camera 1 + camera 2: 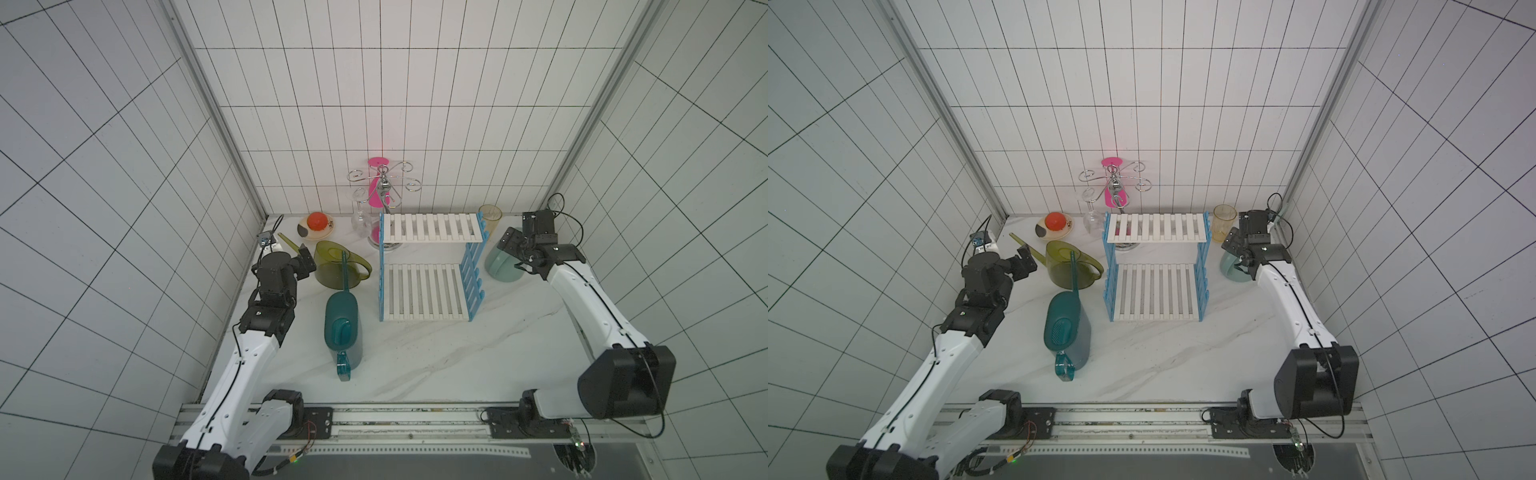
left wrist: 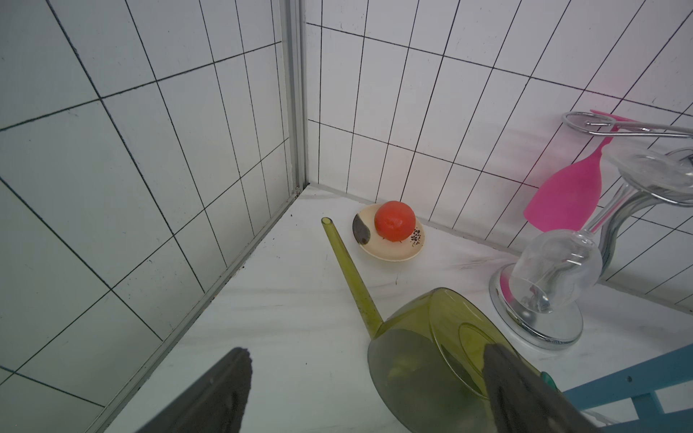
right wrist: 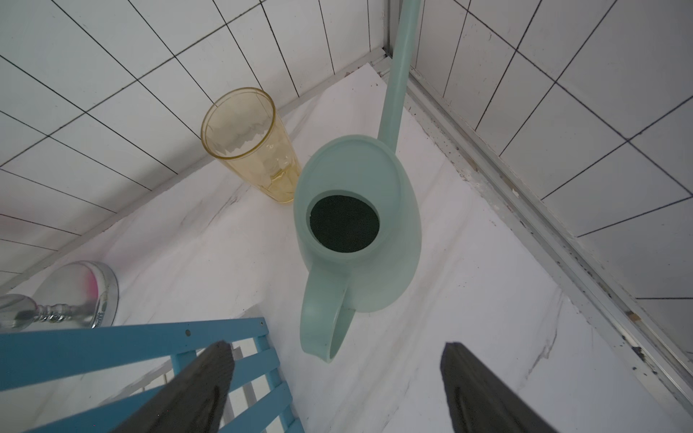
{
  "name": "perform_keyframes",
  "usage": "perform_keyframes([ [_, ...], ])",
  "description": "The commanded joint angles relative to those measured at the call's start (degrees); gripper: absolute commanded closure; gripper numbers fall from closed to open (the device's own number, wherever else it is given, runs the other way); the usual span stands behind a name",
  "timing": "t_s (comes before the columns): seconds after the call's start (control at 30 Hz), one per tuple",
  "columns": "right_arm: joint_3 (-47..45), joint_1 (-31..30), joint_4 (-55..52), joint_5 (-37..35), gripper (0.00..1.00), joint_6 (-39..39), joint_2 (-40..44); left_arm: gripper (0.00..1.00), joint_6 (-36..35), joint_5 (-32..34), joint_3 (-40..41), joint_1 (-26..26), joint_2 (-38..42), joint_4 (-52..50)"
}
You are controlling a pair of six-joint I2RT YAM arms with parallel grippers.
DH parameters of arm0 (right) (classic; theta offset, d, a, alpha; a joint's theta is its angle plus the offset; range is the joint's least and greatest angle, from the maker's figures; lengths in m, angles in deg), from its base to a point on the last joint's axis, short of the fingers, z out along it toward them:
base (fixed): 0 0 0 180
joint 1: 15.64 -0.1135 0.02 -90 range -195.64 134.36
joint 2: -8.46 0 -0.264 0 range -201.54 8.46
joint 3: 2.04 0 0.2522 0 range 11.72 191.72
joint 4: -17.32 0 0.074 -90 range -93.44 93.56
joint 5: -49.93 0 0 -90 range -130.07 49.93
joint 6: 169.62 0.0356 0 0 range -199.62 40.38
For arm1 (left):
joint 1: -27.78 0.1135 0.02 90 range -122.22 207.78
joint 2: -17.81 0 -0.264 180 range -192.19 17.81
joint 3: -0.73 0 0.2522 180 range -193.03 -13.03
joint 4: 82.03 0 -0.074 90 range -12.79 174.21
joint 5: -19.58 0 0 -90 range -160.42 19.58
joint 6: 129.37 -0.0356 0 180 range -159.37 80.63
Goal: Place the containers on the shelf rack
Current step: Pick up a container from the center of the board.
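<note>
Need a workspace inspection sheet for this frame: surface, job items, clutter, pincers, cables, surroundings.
Surface: white marbled tabletop, dark specks along the wall edge.
Job's things: olive-yellow watering can and dark teal watering can left of the shelf rack; mint watering can upright on its right; none shelved.
Clutter: yellowish tumbler, chrome glass holder with hanging glasses, saucer holding an orange-red fruit.
Grippers: left pincer open at the olive-yellow can; right pincer open, facing the mint can's handle.
Cables: black cable looping at the right wrist; more at the arm bases.
Surroundings: white tiled walls, aluminium rail in front.
</note>
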Motion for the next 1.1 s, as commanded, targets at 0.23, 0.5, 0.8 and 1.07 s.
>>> perform_keyframes([
  [0.23,9.05,-3.00,-11.27,-10.49,0.07,7.25,-10.87,0.02,-0.04,-0.98,-0.20,-0.15,2.16,-0.91],
  [0.5,12.00,-3.31,-11.80,-12.78,0.08,7.33,-17.41,0.02,-0.61,-1.12,0.68,-0.14,2.28,0.03],
  [0.8,13.46,-2.98,-11.53,-14.16,0.13,6.86,-22.95,0.02,-0.45,-1.98,0.64,-0.13,2.48,-0.45],
  [1.07,9.61,-0.31,-8.38,-10.13,0.31,2.19,-22.03,0.02,-0.11,-2.37,0.81,-0.15,3.15,-0.81],
])
